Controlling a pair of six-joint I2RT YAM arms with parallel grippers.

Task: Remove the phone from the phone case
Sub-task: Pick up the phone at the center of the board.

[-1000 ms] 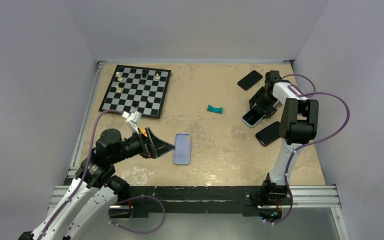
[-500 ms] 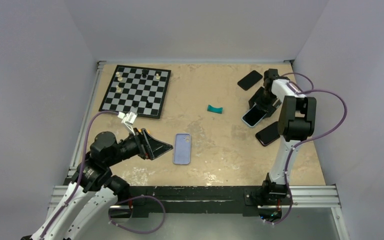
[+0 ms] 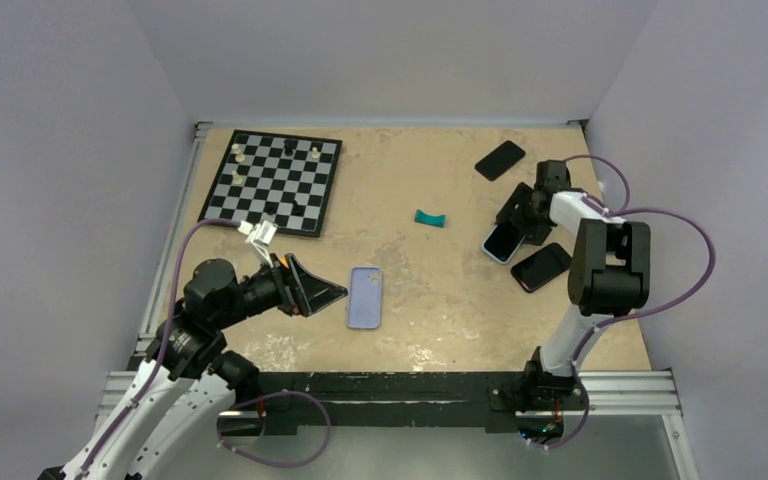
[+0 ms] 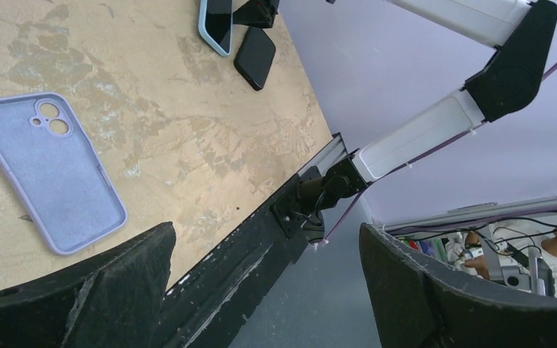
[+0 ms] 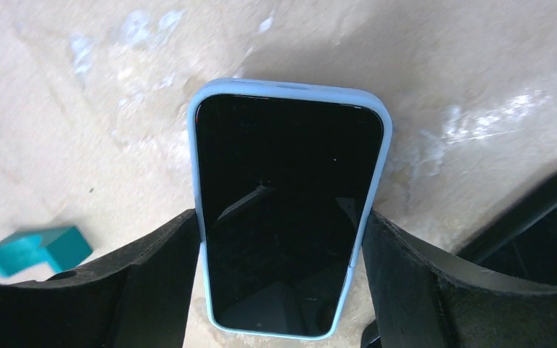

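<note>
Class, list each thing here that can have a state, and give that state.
left gripper: open, holding nothing.
right gripper: astride the blue-cased phone; grip unclear.
blue-cased phone: screen up, dark, in its case.
lilac case: back up, lying flat.
black phones: lying flat.
chess pieces: upright on board.

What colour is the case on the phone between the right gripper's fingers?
Light blue; the phone case shows best in the right wrist view.

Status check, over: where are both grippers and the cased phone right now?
Left gripper open, empty. Right gripper straddling blue-cased phone, grip unconfirmed. Phone not yet out. Bare black phone close beside.
</note>
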